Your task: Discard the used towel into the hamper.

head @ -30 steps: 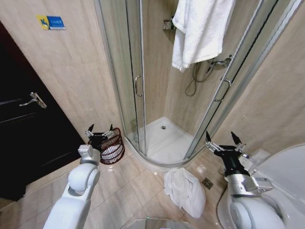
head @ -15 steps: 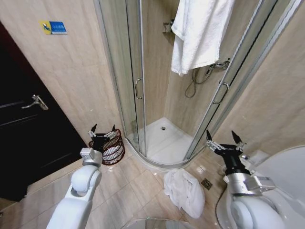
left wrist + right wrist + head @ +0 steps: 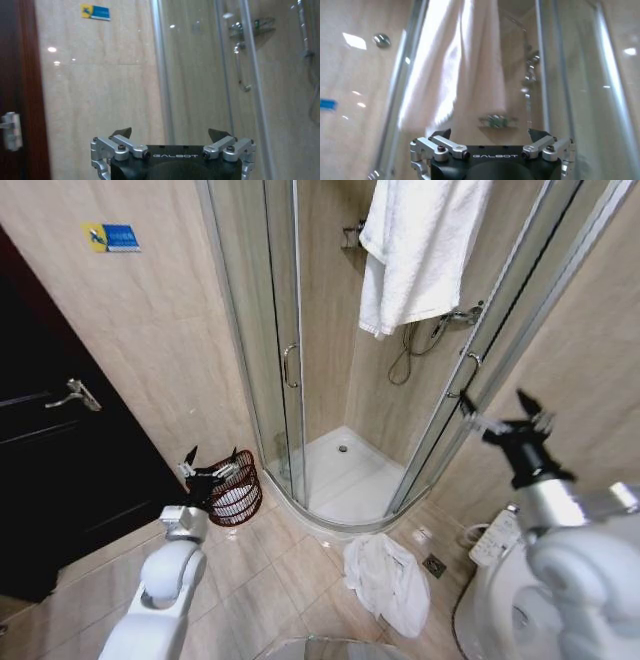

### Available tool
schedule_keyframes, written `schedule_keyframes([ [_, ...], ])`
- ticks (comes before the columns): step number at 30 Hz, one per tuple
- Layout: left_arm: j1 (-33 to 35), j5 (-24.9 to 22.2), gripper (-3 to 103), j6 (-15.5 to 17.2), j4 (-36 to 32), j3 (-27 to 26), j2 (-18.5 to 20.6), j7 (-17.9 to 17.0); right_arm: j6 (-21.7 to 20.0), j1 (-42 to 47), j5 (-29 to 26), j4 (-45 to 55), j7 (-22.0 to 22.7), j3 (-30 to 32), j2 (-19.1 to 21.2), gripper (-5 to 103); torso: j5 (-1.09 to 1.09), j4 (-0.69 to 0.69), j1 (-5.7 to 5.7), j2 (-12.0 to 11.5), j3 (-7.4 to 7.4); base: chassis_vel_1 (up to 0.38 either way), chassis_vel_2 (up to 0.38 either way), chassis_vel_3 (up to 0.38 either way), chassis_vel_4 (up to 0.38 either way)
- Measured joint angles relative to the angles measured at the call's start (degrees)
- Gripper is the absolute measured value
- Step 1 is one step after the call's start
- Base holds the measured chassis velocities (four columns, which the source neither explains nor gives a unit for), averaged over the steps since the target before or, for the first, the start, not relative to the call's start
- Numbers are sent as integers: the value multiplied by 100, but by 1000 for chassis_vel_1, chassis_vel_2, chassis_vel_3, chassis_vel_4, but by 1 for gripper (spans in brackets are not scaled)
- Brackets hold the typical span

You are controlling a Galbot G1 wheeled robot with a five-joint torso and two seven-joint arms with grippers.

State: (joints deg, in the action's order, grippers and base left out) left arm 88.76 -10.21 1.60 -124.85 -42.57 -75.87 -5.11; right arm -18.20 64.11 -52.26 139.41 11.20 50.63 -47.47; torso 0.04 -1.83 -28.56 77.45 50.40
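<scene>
The hamper (image 3: 240,498), a dark reddish-brown open-weave basket, stands on the floor against the wall beside the shower door. My left gripper (image 3: 212,459) (image 3: 171,133) hovers open and empty well above the level of its rim. One white towel (image 3: 420,250) (image 3: 455,71) hangs over the top of the shower enclosure. Another white towel (image 3: 388,580) lies crumpled on the tiles in front of the shower tray. My right gripper (image 3: 498,414) (image 3: 490,133) is raised at the height of the shower door handle, open and empty, pointing toward the hanging towel.
The curved glass shower enclosure (image 3: 290,370) fills the middle, with a white tray (image 3: 345,475) inside. A dark door (image 3: 60,440) stands at the left. A white toilet (image 3: 510,580) sits at the lower right, beside a floor drain (image 3: 434,564).
My right arm has lifted up to shower-handle height. The left gripper has stayed well above the level of the hamper, shifting slightly.
</scene>
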Motion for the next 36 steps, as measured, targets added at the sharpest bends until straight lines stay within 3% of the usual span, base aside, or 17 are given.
schedule_keyframes([
  [1, 0, 0, 100, 0, 0, 0, 0, 0, 0, 0, 0, 0, 0, 0, 0, 100, 0, 0, 0, 0, 0, 0, 0, 0, 0],
  [3, 335, -25, 100, 13, -206, -206, -134, -40, -175, -897, -786, -328, 118, -214, 547, 100, 0, -2, 4, -7, -3, 0, 0, 0, 0],
  [5, 424, -38, 100, 17, -256, -262, -176, -60, -210, -1173, -972, -453, 118, -283, 671, 100, -1, -2, 4, -9, -5, 0, 0, 0, 0],
  [7, 646, -53, 100, 21, -366, -413, -297, -110, -328, -2113, -1527, -898, 69, -512, 995, 100, -4, -2, 6, -14, -7, 0, 0, 0, 0],
  [11, 785, -72, 100, 24, -462, -553, -378, -165, -421, -2799, -1846, -1302, -75, -833, 1190, 100, -2, 0, 9, -19, -10, 0, 0, 0, 0],
  [14, 882, -107, 100, 35, -580, -722, -498, -218, -493, -3839, -2168, -1833, -204, -1612, 1276, 100, 0, 1, 11, -25, -12, 0, 0, 0, 0],
  [15, 882, -107, 100, 35, -580, -722, -498, -218, -493, -3839, -2168, -1833, -204, -1612, 1276, 100, 0, 1, 11, -25, -12, 0, 0, 0, 0],
  [19, 917, -131, 100, 57, -661, -792, -556, -251, -603, -5445, -2331, -2412, -117, -2864, 1017, 100, -7, -2, 14, -30, -16, 0, 0, 0, 0],
  [24, 860, -139, 100, 93, -692, -789, -559, -283, -717, -6255, -2495, -2670, 136, -3668, 746, 100, -4, -1, 15, -35, -17, 0, 0, 0, 0],
  [26, 794, -147, 100, 120, -701, -765, -561, -309, -771, -6930, -2566, -2942, 450, -4220, 477, 100, -7, 0, 16, -36, -19, 0, 0, 0, 0],
  [30, 723, -147, 100, 124, -671, -728, -598, -314, -799, -7627, -2577, -3419, 745, -4721, 96, 100, -3, 0, 17, -39, -19, 0, 0, 0, 0],
  [36, 686, -131, 100, 123, -655, -712, -665, -314, -849, -8124, -2816, -3567, 1137, -4952, -307, 100, -5, -1, 19, -41, -21, 0, 0, 0, 0],
])
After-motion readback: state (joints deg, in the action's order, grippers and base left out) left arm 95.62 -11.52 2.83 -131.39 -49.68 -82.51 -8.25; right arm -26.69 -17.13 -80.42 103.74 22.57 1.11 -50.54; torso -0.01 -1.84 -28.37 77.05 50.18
